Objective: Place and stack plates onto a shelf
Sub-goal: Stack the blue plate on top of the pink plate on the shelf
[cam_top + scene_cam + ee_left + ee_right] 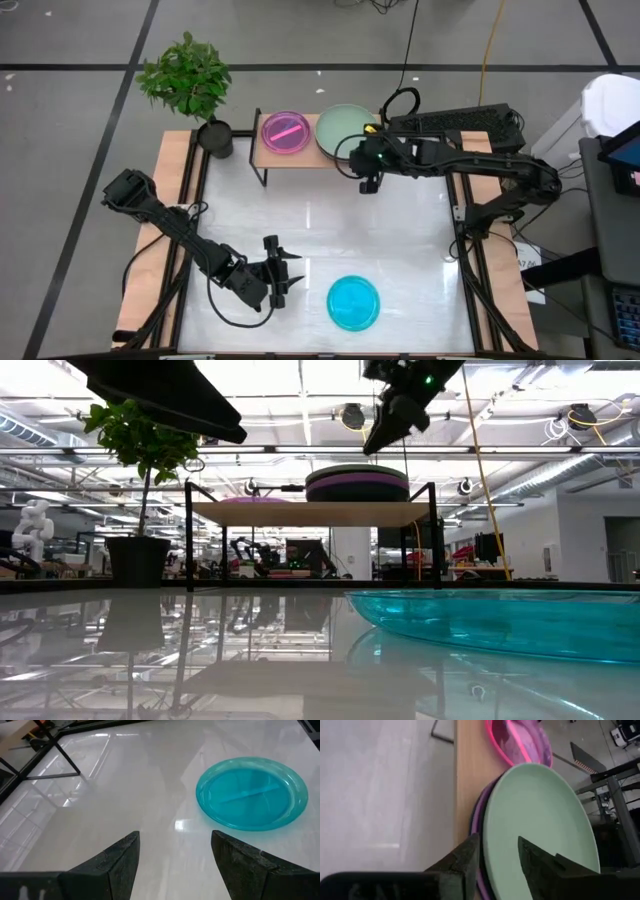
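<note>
The shelf [312, 157] stands at the table's far edge. On its left half lies a pink plate [286, 132]. On its right half sits a stack [357, 482] with a sage green plate [540, 820] on top and a purple rim [481, 810] under it. My right gripper [499, 847] hangs open just above the stack's near rim [378, 438], touching nothing. A cyan plate [354, 303] lies flat on the table near the front edge. My left gripper [175, 850] is open to its left, well above the table, with nothing between its fingers.
A potted plant [190, 80] stands at the far left corner, beside the shelf's left end. The white tabletop [330, 230] between the shelf and the cyan plate is bare. Wooden strips and black rails border the table on both sides.
</note>
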Available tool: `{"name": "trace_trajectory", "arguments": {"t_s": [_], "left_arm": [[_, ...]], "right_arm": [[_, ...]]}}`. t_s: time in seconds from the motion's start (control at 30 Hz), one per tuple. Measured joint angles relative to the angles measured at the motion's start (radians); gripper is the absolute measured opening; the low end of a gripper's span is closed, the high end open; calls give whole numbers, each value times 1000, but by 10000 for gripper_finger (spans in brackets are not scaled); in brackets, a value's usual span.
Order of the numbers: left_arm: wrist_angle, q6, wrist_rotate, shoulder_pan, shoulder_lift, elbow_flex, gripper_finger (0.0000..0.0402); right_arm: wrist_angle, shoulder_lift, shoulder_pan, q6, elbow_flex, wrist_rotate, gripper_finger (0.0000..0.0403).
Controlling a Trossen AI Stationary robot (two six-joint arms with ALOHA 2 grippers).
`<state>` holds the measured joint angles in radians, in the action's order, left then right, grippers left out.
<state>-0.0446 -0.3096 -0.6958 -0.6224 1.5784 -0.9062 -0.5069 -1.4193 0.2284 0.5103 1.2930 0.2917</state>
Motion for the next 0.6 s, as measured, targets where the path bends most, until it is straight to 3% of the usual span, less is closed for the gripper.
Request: {"name": "trace_trajectory", "arguments": {"t_s": [0.13, 0.3, 0.6], "left_arm": [[-5, 37, 48, 0, 0, 0, 250], [13, 112, 123, 0, 0, 1, 250], [70, 374, 238, -1, 7, 1, 250]], "right_arm": [[-27, 47, -47, -95, 0, -13, 127], [-91, 96, -138, -225, 0, -116, 125], [-84, 179, -347, -403, -129, -62, 119]]}}
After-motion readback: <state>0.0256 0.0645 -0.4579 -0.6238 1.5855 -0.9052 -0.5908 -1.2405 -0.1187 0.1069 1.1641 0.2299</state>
